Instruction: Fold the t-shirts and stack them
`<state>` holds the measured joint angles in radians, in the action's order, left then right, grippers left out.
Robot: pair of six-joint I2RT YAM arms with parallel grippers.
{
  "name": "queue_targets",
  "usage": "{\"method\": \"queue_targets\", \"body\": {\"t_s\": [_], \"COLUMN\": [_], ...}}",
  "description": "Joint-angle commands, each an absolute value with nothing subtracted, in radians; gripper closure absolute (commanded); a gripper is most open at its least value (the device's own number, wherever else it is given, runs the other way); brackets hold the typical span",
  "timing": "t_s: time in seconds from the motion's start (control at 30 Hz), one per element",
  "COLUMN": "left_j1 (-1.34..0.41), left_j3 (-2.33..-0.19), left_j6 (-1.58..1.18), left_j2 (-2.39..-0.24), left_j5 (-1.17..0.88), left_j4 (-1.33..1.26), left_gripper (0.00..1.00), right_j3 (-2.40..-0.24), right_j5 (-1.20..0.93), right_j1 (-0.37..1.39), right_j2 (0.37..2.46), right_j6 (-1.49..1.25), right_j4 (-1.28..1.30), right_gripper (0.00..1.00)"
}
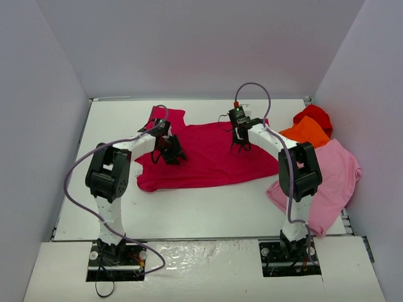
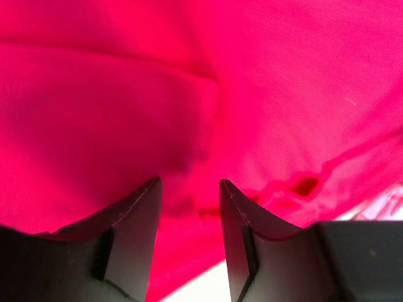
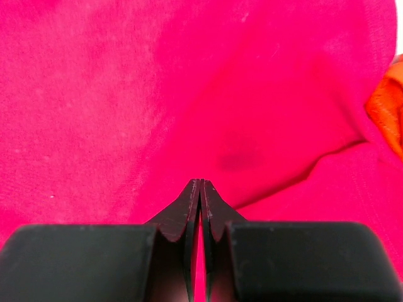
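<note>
While the left claw (image 2: 189, 182) gapes over the crimson shirt (image 1: 204, 165), the right claw (image 3: 201, 182) is clenched.

I count four t-shirts from here: one crimson-magenta t-shirt (image 1: 208, 157), one light pink t-shirt (image 1: 334, 182), one orange t-shirt (image 1: 308, 132) and one bright red t-shirt (image 1: 315, 116). I have two arms, the left arm (image 1: 110, 173) and the right arm (image 1: 302, 170). That gives me two grippers, the left gripper (image 1: 171, 156) and the right gripper (image 1: 239, 146), with two fingers each. Two purple cables show, the left cable (image 1: 72, 182) and the right cable (image 1: 261, 88). There is one white table (image 1: 189, 214).
</note>
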<state>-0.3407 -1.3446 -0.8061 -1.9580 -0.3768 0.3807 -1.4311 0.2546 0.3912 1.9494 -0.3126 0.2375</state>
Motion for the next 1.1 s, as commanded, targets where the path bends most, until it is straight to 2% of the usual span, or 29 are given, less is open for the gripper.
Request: {"method": "queue_targets", "body": {"t_s": [0.0,0.3,0.47,0.6,0.87,1.07], "left_j1": [-0.323,-0.261,-0.093,0.040,0.078,0.076], "left_j3": [-1.321,-1.254,-1.182,-1.170,-1.151,-1.149], "left_j6": [-0.870,-0.800,-0.715,-0.640,-0.629,-0.624], "left_j2": [-2.017,-2.036,-1.995,-1.921,-1.897,-1.913], "left_j5": [-0.401,-0.351,-0.367,-0.361,-0.409,-0.419], "left_j4": [0.270,0.312,0.351,0.439,0.428,0.417], "left_gripper": [0.62,0.62,0.62,0.62,0.62,0.62], "right_j3": [-1.432,-1.417,-1.413,-1.437,-1.476,-1.521], "right_j5": [0.295,0.334,0.377,0.331,0.296,0.377], "right_j1": [0.379,0.351,0.318,0.281,0.242,0.231], "right_j2": [1.966,1.986,2.020,2.097,2.157,2.144], "right_j6": [-0.292,-0.270,-0.267,-0.265,-0.272,-0.280], "right_j4": [0.251,0.253,0.248,0.236,0.230,0.216], "right_gripper": [1.00,1.00,1.00,1.00,1.00,1.00]}}
